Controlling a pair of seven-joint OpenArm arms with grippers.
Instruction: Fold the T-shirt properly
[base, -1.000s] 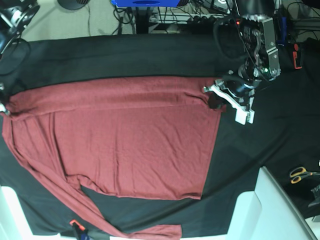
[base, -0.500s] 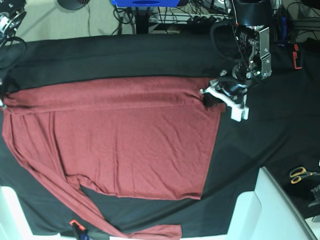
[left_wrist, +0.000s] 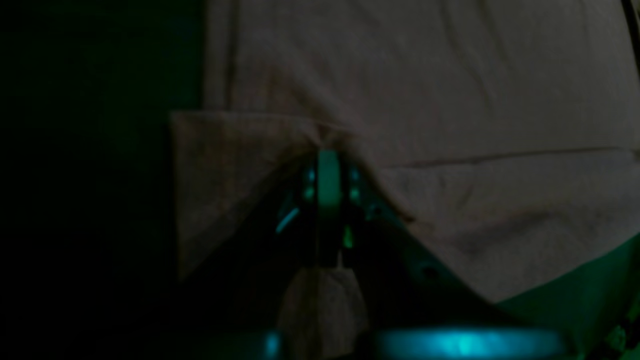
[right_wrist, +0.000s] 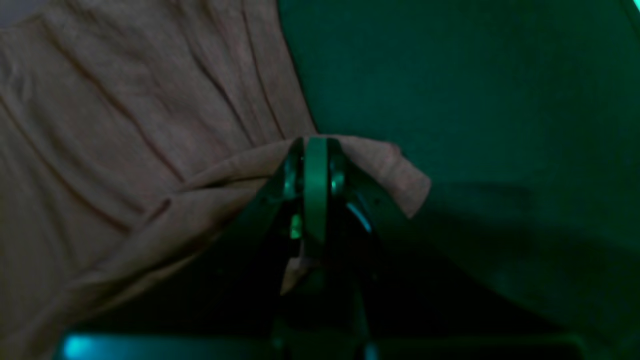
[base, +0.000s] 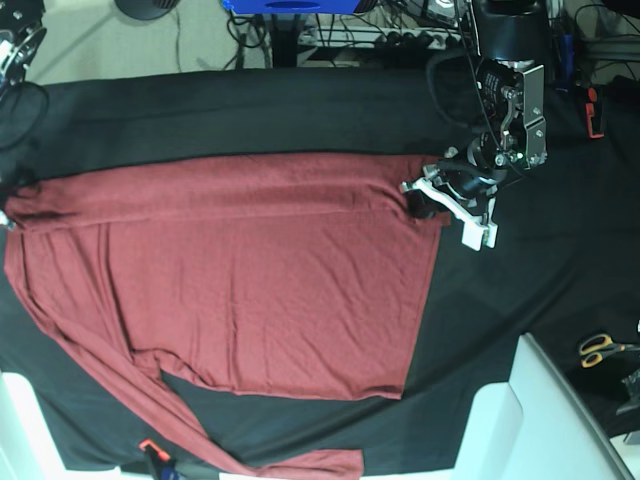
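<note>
Currently, base view: T-shirt (base: 250, 270) lies flat on black cloth sheet (base: 300, 115), filling left and centre of frame. Brick-red, slightly heathered, no print. Top strip folded over as a long band along upper edge; body mostly smooth w/ faint wrinkles. One long sleeve runs down left side and trails to bottom centre. Left gripper (base: 425, 198) sits at shirt's upper-right corner, right of centre in frame, white fingers clenched on the fabric edge. Right gripper not really visible in this view; shirt's upper-left corner reaches the left frame edge. Scissors (base: 600, 347) w/ yellow handles at right edge, well apart from shirt.

Left wrist view: dark, green cast. Left gripper jaws pressed together at frame centre, pinching a shirt corner; a small flap folds back to centre-left, rest of fabric spreads across upper right.

Right wrist view: right gripper (right_wrist: 315, 150) clamped on a shirt corner at centre; pinched cloth peaks over the tips, pleated fabric fans to upper left, black sheet fills right side.
</note>
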